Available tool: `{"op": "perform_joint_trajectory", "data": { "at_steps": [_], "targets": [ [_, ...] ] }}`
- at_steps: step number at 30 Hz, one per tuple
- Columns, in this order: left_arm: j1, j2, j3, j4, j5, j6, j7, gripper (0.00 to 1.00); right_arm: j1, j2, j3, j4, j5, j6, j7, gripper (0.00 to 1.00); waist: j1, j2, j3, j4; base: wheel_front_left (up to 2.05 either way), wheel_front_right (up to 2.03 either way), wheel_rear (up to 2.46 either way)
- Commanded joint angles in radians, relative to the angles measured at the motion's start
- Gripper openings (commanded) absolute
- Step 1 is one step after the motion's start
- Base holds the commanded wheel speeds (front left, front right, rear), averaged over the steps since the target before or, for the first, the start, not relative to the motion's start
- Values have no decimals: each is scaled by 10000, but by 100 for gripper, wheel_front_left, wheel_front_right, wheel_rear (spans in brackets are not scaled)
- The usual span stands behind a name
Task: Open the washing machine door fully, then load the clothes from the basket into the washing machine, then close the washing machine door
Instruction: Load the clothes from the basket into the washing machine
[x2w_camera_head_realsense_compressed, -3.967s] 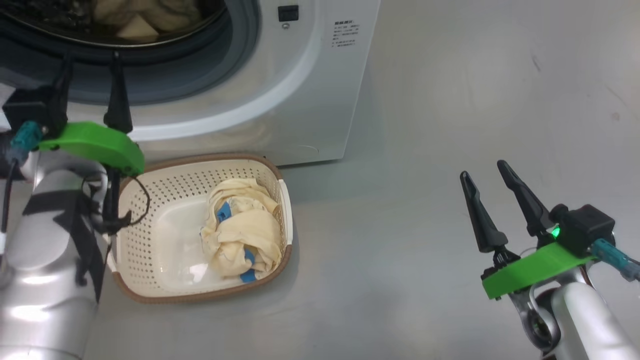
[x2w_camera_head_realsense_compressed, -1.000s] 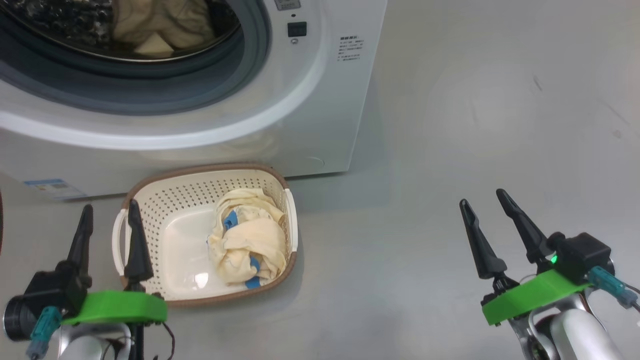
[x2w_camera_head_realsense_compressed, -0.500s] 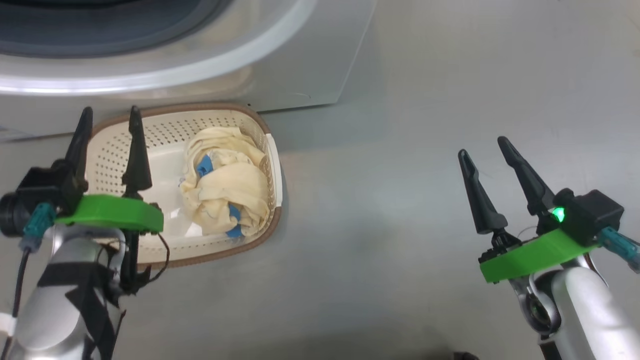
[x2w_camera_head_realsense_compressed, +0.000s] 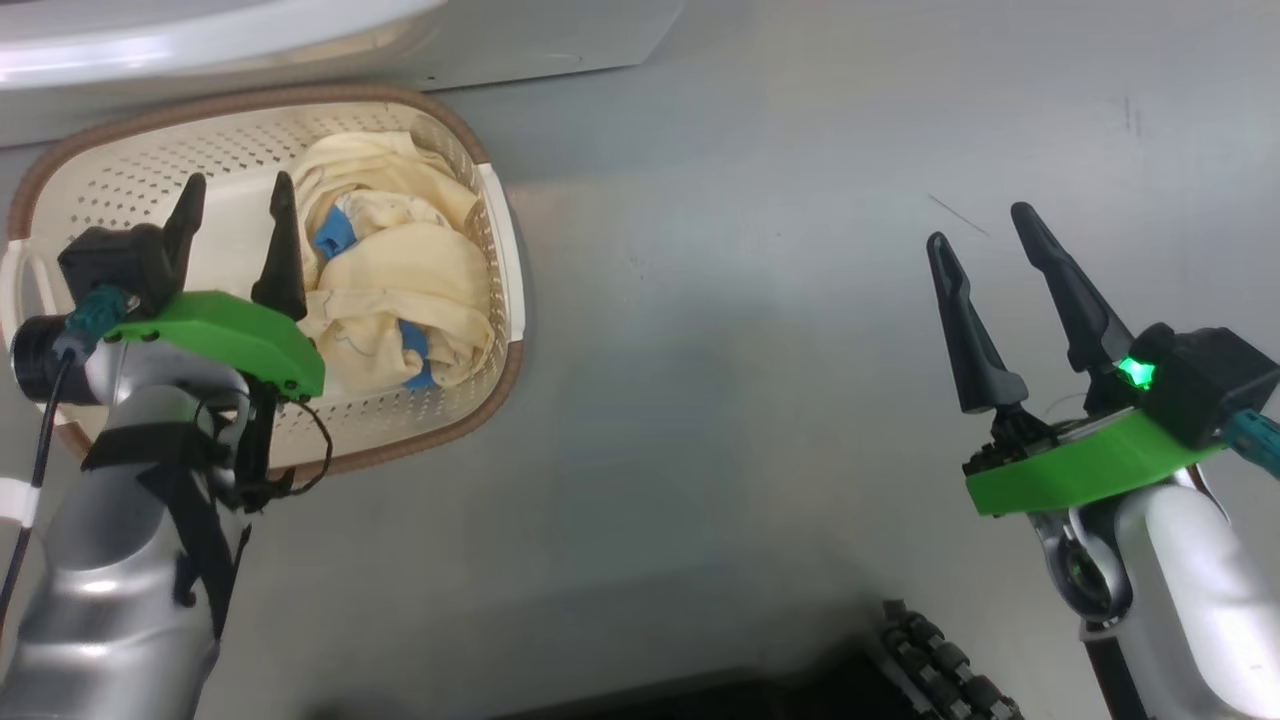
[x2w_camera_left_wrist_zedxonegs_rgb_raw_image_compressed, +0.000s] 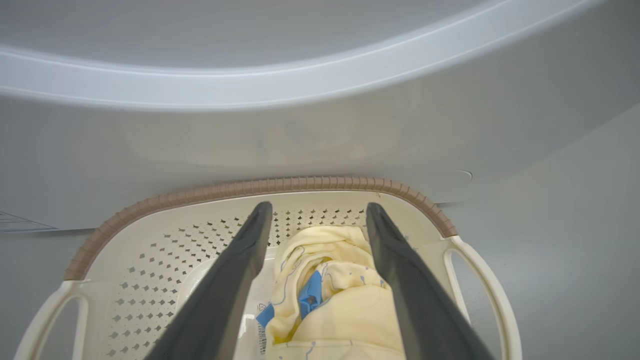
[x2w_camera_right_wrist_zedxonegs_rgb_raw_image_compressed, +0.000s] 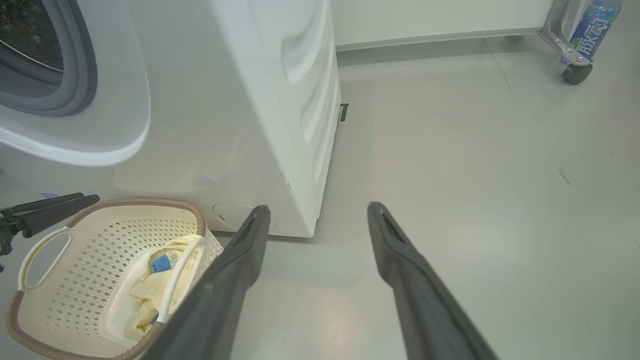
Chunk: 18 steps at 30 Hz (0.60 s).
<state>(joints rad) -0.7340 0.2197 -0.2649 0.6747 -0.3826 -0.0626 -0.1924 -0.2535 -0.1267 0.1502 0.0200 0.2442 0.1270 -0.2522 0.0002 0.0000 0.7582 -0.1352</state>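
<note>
Above the grey floor (x2w_camera_head_realsense_compressed: 700, 400), the right gripper (x2w_camera_head_realsense_compressed: 978, 225) hangs with fingers spread wide, unchanged. The left gripper (x2w_camera_head_realsense_compressed: 238, 182), equally spread and empty, has advanced over the basket (x2w_camera_head_realsense_compressed: 505, 375), just beside the clothes (x2w_camera_head_realsense_compressed: 390, 280) heaped inside. The washing machine (x2w_camera_head_realsense_compressed: 200, 40) stands beyond.

Both arms: glossy silver forearm shells (x2w_camera_head_realsense_compressed: 110, 600), lime-green printed wrist plates (x2w_camera_head_realsense_compressed: 225, 335), two long tapered matte-black fingers (x2w_camera_head_realsense_compressed: 280, 250) each.
Left gripper (x2w_camera_head_realsense_compressed: 237, 182): black camera box (x2w_camera_head_realsense_compressed: 110, 262) at the plate's 10 o'clock, teal plug (x2w_camera_head_realsense_compressed: 92, 305) at the box's 7. Black strapping (x2w_camera_head_realsense_compressed: 190, 500) and a loose thin black wire loop (x2w_camera_head_realsense_compressed: 320, 440) on the forearm.
Right gripper (x2w_camera_head_realsense_compressed: 978, 225): same box, green LED (x2w_camera_head_realsense_compressed: 1135, 373) lit at its 9 o'clock, teal plug at 4.
</note>
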Motion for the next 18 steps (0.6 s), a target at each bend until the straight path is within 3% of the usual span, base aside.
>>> {"op": "perform_joint_trajectory", "data": {
  "at_steps": [1, 18],
  "targets": [
    [-226, 249, 165, 158, -36, -80, -32, 100, 118, -130, 124, -310, -73, 37, -95, 100, -2, 0, 294, -32, 0, 0, 0],
    [-1841, 147, -620, 3411, -490, -648, 544, 100, -87, -11, 110, -462, -53, 37, -95, 100, -2, 0, 1462, -122, 0, 0, 0]
  ]
}}
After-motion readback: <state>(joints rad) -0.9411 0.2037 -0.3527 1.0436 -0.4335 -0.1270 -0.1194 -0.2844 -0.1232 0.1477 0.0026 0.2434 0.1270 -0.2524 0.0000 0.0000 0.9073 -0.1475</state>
